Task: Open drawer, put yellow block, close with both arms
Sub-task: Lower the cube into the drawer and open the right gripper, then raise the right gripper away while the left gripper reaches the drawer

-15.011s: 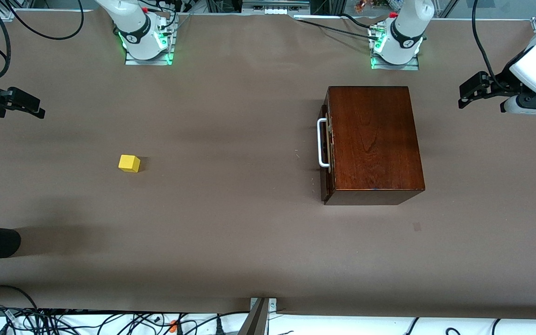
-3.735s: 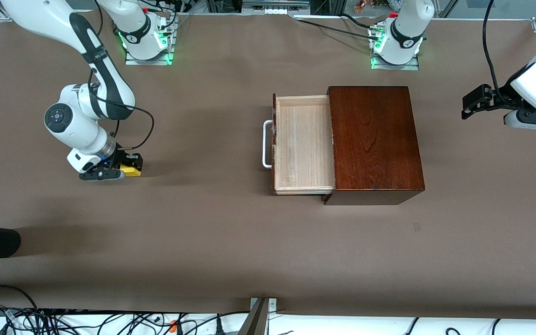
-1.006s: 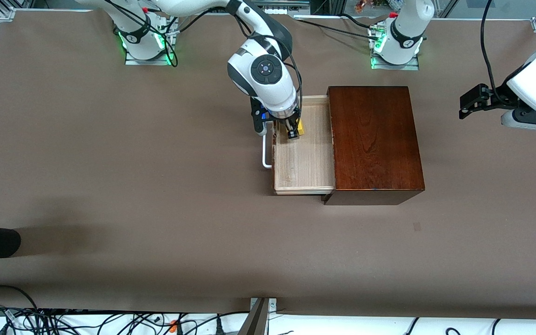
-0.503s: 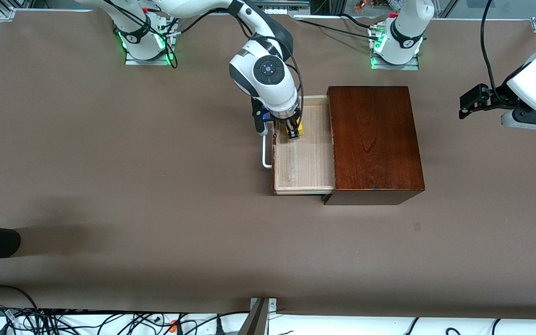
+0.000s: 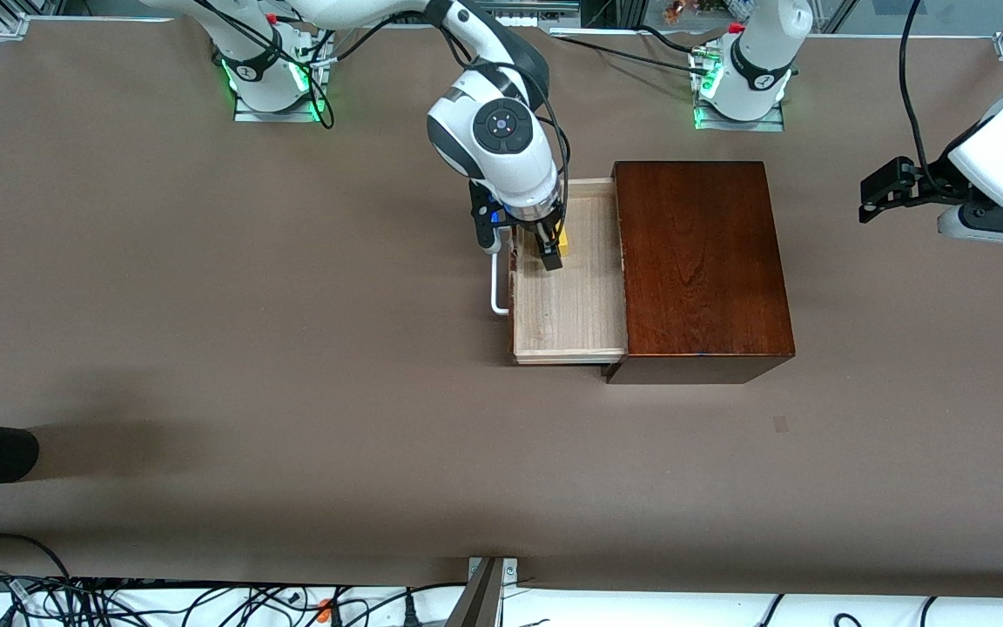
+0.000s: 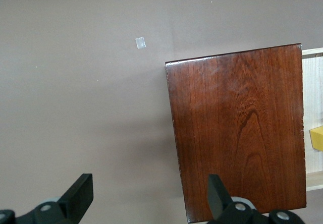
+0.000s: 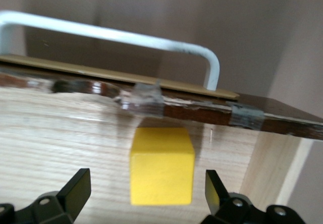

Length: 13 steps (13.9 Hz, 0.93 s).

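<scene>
The right gripper [image 7: 146, 204] is now standing with its jaws spread wide, one finger at each side of the yellow block [image 7: 161, 166] and no longer touching it; half a second ago those jaws were clamped on the block. The block is resting on the pale floor of the drawer [image 5: 584, 305], clear of both side walls, close to the dark reddish-brown front. The front view is showing the same block [image 5: 562, 239] partly hidden by the right gripper [image 5: 551, 252], which is hanging low over the drawer. The drawer is standing pulled out of the mahogany box [image 5: 700, 261], with its white handle [image 5: 496, 287] pointing toward the right arm's end of the table. This release is completing the placing step, as judged from the block's seat in the tray; only the closing is remaining. The left gripper [image 6: 146, 199] is waiting with its jaws apart and empty, over the table past the box's closed end at the left arm's end of the table. For the closing, the right gripper is needing to rise clear of the tray first.
</scene>
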Each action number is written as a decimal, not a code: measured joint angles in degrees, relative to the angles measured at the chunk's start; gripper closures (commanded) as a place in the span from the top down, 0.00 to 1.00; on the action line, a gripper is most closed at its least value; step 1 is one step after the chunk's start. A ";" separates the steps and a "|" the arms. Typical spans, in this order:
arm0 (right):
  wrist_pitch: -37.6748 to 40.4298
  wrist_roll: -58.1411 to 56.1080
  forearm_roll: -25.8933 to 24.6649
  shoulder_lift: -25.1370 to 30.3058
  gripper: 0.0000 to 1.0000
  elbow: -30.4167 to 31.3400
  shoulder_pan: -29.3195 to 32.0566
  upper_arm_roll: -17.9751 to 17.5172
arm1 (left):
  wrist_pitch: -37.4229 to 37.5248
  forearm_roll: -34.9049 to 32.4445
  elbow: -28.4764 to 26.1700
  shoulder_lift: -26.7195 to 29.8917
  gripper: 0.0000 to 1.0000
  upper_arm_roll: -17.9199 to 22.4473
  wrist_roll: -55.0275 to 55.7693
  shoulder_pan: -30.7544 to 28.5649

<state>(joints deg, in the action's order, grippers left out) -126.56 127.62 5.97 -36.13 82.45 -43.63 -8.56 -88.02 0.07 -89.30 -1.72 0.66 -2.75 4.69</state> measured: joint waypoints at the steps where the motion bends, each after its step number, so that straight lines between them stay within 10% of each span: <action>1: 2.24 -0.38 -0.02 1.63 1.00 -0.48 0.51 0.58 | 0.00 0.00 0.00 0.00 1.00 0.00 0.00 0.00; 6: 16.18 -16.27 -0.04 12.03 1.00 -0.95 5.92 3.02 | 0.00 0.00 0.00 0.00 1.00 -0.05 0.00 0.01; 13: 28.21 -56.35 3.06 14.93 1.00 -0.36 6.86 21.45 | 0.00 0.00 0.00 0.00 1.00 -0.07 0.00 0.01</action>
<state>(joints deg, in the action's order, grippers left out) -98.34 71.27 9.03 -21.20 82.09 -36.76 12.89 -88.02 0.07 -89.30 -1.72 0.59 -2.75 4.70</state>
